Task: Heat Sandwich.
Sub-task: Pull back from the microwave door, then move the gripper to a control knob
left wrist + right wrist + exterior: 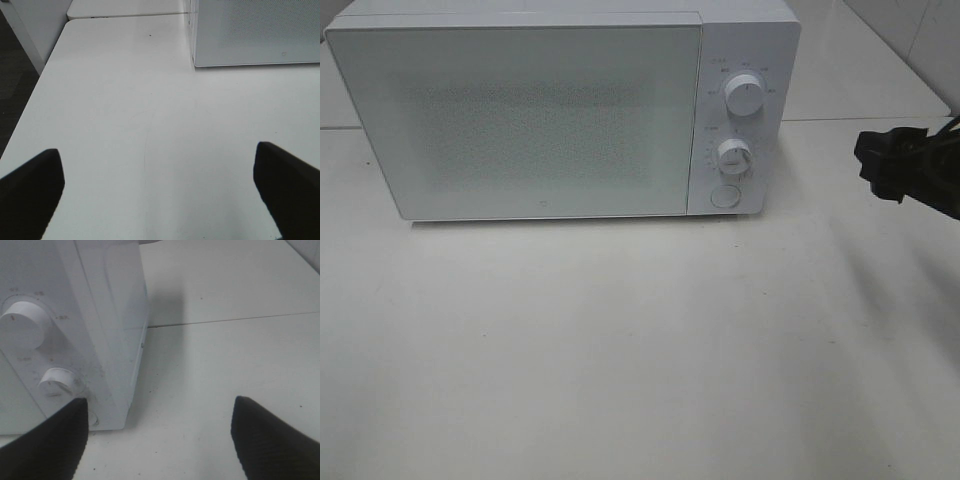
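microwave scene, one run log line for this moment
microwave: door shut | sandwich: not in view | left pincer: open, empty | right pincer: open, empty, by control panel

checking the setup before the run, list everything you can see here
microwave: one, white, door shut, at the back of the table
knobs: two, white, one above the other on the microwave's right panel
button: one, white, round, below the knobs
table: white, seam across the back, under the microwave
sandwich: none in view
left tool: one, black, open, over the table near the microwave's left front corner
right tool: one, black, open, right of the microwave, beside the knobs
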Available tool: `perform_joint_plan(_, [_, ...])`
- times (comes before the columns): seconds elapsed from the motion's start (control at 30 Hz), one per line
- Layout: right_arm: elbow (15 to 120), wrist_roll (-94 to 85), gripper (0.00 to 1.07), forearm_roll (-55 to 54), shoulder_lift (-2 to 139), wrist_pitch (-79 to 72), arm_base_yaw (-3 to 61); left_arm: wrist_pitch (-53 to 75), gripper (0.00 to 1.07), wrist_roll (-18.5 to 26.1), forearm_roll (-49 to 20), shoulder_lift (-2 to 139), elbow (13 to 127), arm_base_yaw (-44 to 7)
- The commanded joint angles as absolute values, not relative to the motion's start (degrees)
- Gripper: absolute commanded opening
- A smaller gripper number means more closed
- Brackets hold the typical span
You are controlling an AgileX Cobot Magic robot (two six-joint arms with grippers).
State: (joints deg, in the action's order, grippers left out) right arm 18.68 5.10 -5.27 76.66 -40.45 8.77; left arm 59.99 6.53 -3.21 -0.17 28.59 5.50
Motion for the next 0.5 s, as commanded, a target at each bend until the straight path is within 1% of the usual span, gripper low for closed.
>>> perform_joint_plan(0.03, [17.0, 2.2, 0.75, -11.3, 77.0, -45.8, 11.3, 59.4, 0.98, 6.7, -3.6, -1.7, 28.4, 5.3])
perform_joint_plan(0.07, [16.3, -0.7, 0.75, -14.8, 77.6, -47.6, 14.0, 59.4, 0.98, 6.7, -3.6, -1.7, 28.4, 5.3])
perform_joint_plan(0.1, [16.3, -0.7, 0.75, -14.8, 77.6, -47.6, 14.0, 59.4, 0.98, 6.7, -3.6, -1.7, 28.4, 5.3])
perform_joint_plan(0.2, [15.4, -4.9, 0.75, -19.0, 79.2, -51.7, 18.7, 59.4, 0.98, 6.7, -3.6, -1.7, 28.4, 5.3])
perform_joint_plan(0.23, [15.4, -7.0, 0.75, -21.3, 80.9, -53.9, 22.0, 59.4, 0.98, 6.7, -3.6, -1.7, 28.4, 5.3])
perform_joint_plan(0.27, [15.4, -7.0, 0.75, -21.3, 80.9, -53.9, 22.0, 59.4, 0.98, 6.7, -3.6, -1.7, 28.4, 5.3])
perform_joint_plan(0.37, [15.4, -9.6, 0.75, -23.4, 83.5, -56.8, 26.4, 59.4, 0.98, 6.7, -3.6, -1.7, 28.4, 5.3])
perform_joint_plan(0.4, [15.4, -9.6, 0.75, -23.4, 83.5, -56.8, 26.4, 59.4, 0.98, 6.7, -3.6, -1.7, 28.4, 5.3])
perform_joint_plan(0.43, [15.4, -10.5, 0.75, -24.9, 85.3, -58.8, 29.0, 59.4, 0.98, 6.7, -3.6, -1.7, 28.4, 5.3])
perform_joint_plan(0.5, [15.4, -10.5, 0.75, -26.6, 87.1, -60.8, 31.9, 59.4, 0.98, 6.7, -3.6, -1.7, 28.4, 5.3])
